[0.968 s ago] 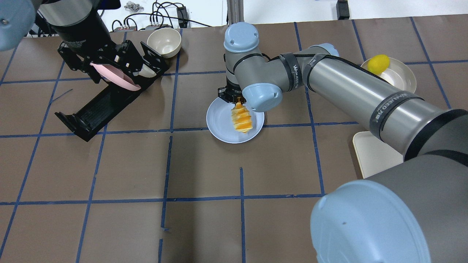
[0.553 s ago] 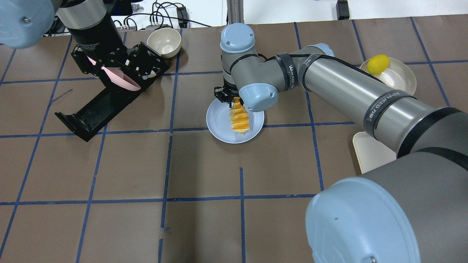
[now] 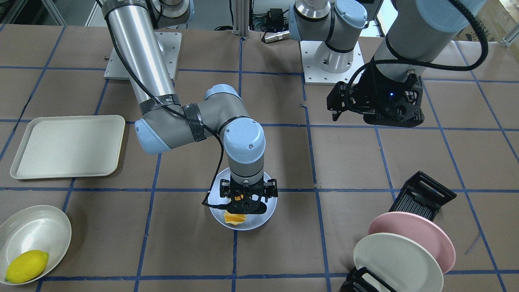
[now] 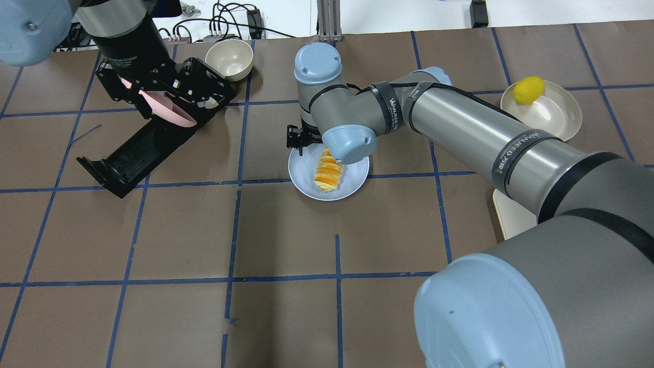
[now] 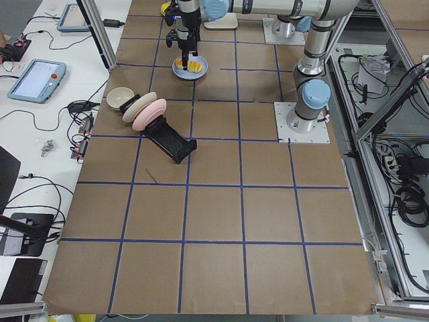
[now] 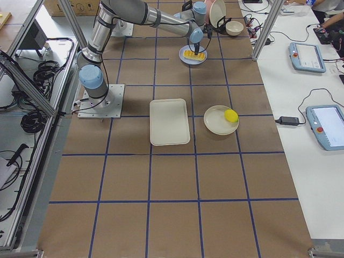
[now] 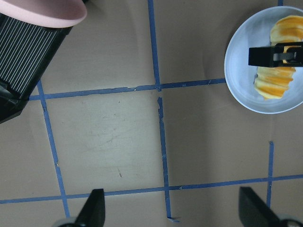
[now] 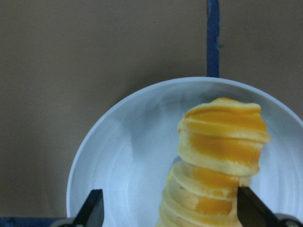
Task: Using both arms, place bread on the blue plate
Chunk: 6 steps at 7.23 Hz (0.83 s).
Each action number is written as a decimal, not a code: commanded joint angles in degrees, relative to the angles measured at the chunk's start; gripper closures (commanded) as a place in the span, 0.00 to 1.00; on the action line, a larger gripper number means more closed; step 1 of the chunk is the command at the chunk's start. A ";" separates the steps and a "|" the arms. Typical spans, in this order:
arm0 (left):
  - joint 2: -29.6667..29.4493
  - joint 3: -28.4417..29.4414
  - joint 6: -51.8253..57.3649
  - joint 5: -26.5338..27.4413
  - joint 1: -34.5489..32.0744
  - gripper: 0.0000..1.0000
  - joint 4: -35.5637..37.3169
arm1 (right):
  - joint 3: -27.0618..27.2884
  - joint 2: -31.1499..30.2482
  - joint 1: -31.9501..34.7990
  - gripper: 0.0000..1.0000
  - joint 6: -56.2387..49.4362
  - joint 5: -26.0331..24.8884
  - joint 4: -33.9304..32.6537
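The desk (image 4: pixel 286 240) wears matt brown paper, faintly creased, crossed by blue tape lines (image 7: pixel 162 137) that are frayed in spots. The blue plate (image 8: pixel 123 156) looks like smooth plastic with a soft sheen. The bread (image 8: pixel 222 142) is matt, ridged, a little spongy-looking. The right arm (image 4: pixel 460 130) has a satin metal tube; its joint cap (image 4: pixel 318 62) is smooth plastic. The rack (image 7: pixel 28 56) is ribbed black plastic.

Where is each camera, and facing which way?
Front-facing: across table, facing robot; right arm, left arm.
Overhead: behind shoulders, looking down; both arms.
Left: table's left end; left arm nearest.
Right: opposite end; right arm nearest.
Left wrist: down onto table; left gripper.
Right wrist: over bread; right gripper.
Wrist views share blue plate.
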 commanded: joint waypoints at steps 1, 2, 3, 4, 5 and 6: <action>0.20 0.37 -0.13 0.20 0.26 0.00 -0.07 | -4.95 -1.05 -0.58 0.00 -0.61 -0.09 0.55; 0.11 0.46 -0.13 0.20 0.35 0.00 -0.07 | -7.51 -1.40 -1.45 0.00 -0.88 -1.14 0.64; 0.11 0.55 -0.13 0.11 0.35 0.00 -0.07 | -9.62 -2.19 -2.76 0.00 -1.31 -1.23 1.68; 0.11 0.64 -0.13 -0.15 0.35 0.00 -0.07 | -12.08 -2.80 -4.60 0.00 -2.27 -1.15 6.65; -0.06 0.64 -0.13 -0.50 0.35 0.00 -0.07 | -14.02 -4.64 -6.97 0.00 -2.20 -0.97 13.66; 0.28 0.64 -0.13 0.02 0.35 0.00 0.01 | -14.30 -5.61 -10.56 0.00 -1.94 -1.23 17.82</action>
